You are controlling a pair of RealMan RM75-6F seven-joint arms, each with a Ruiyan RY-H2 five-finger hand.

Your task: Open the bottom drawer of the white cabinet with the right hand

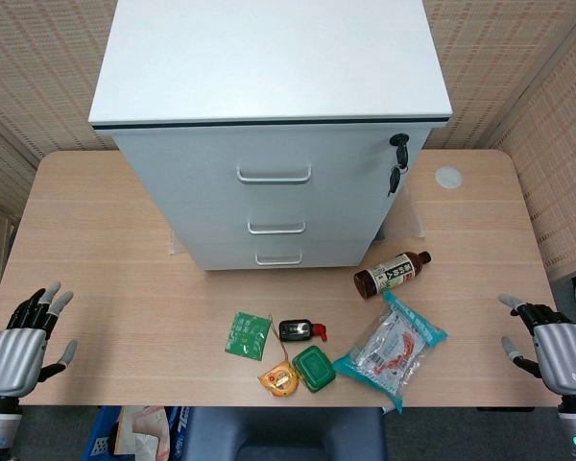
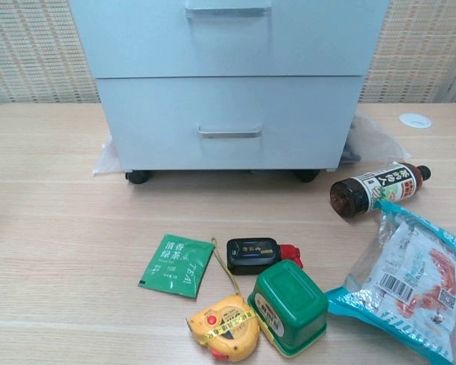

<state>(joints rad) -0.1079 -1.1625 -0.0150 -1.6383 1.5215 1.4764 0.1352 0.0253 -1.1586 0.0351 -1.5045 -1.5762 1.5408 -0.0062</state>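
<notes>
The white cabinet [image 1: 269, 125] stands at the back middle of the wooden table [image 1: 106, 288], with three drawers that all look closed. Its bottom drawer [image 2: 232, 122] carries a small metal handle [image 2: 229, 132], also seen as the handle [image 1: 278, 259] in the head view. My right hand [image 1: 557, 351] hovers at the table's near right edge, fingers apart, holding nothing, far from the cabinet. At the near left corner hovers my left hand [image 1: 24, 341], fingers spread and empty. Neither hand shows in the chest view.
In front of the cabinet lie a dark bottle [image 1: 392, 274] on its side, a snack bag [image 1: 392, 351], a green box [image 1: 314, 368], a yellow tape measure [image 1: 278, 379], a green tea packet [image 1: 247, 336] and a small black bottle with a red cap. Keys [image 1: 396, 158] hang at the cabinet's top right.
</notes>
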